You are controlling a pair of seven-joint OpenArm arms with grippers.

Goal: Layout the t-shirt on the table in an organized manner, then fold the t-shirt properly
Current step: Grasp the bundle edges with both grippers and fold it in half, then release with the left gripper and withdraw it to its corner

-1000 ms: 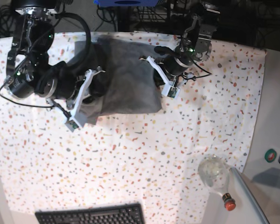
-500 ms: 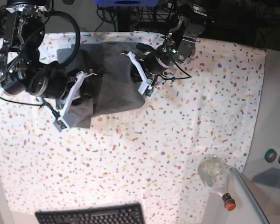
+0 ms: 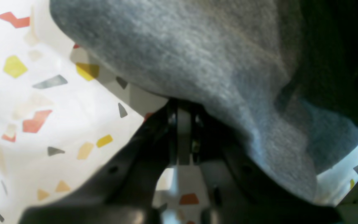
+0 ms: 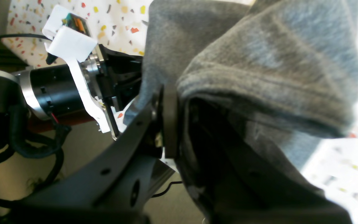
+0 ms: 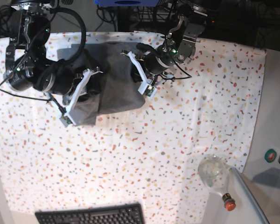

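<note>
The left arm had dragged the t-shirt (image 5: 114, 84) rightwards across the worktop (image 5: 177, 140); left fingers (image 3: 183, 130) and right fingers (image 4: 169, 124) were clenched on cloth; uneven pulling could bunch it.

Heather-grey t-shirt (image 5: 114, 84); white table (image 5: 144, 154) w/ multicolour flecks

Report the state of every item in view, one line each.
t-shirt: bunched, hanging between both grippers, lower edge on the table.
left gripper: shut on t-shirt.
right gripper: shut on t-shirt.
table: covered with flecked cloth.
bottle: lying on its side, capped.
</note>
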